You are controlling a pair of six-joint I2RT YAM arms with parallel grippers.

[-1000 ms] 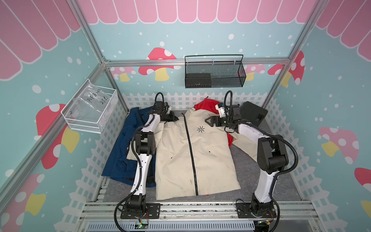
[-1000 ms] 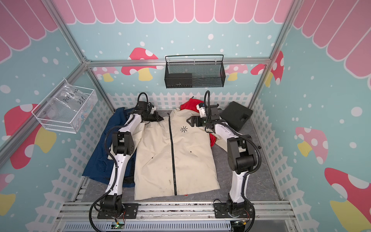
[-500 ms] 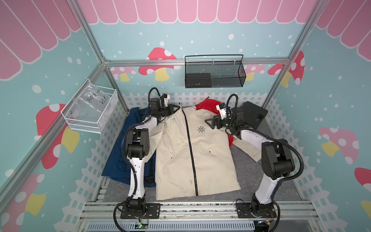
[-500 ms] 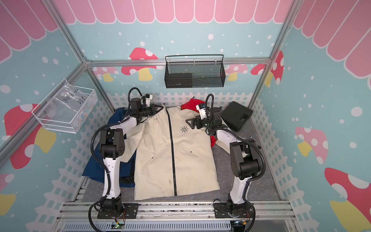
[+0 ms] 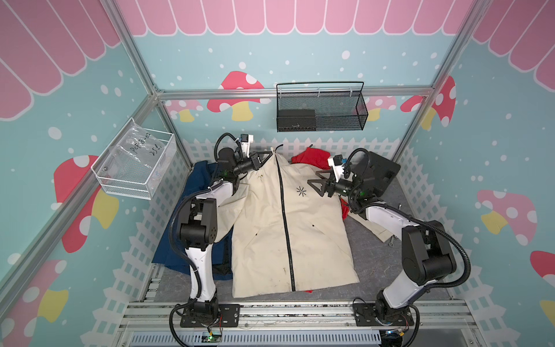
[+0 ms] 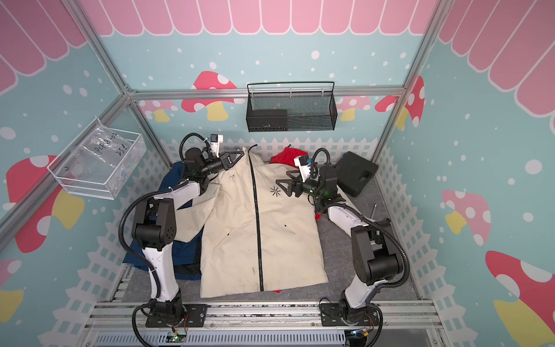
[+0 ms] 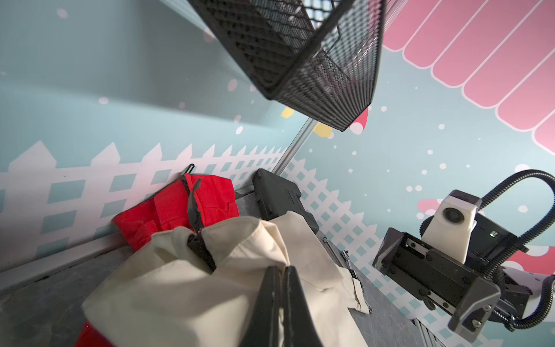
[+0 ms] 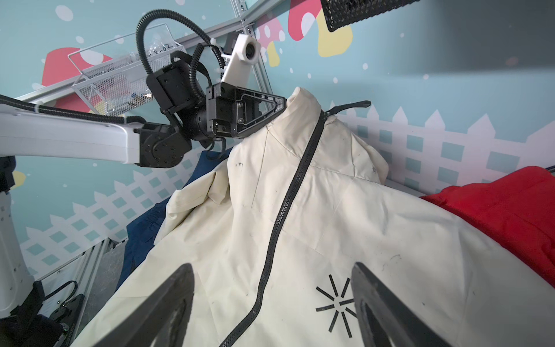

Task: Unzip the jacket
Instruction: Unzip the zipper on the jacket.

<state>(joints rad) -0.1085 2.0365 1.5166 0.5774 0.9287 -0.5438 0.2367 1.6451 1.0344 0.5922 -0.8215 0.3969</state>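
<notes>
On grey mat (image 5: 375,270), jacket (image 5: 315,234) runs hem-to-collar toward the fence (image 5: 300,147); left gripper (image 5: 268,154) seemingly pinches collar (image 5: 274,151), right gripper (image 5: 313,177) splayed

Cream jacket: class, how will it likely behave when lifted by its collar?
Probably floppy: the cream jacket sags into folds below the left gripper pinching its collar. Likely light: that one pinch holds the collar raised.

White arm links (image 5: 222,192), black joint blocks (image 5: 198,228), ribbed black cables (image 7: 531,174), white wrist-camera housings (image 8: 243,60)
</notes>
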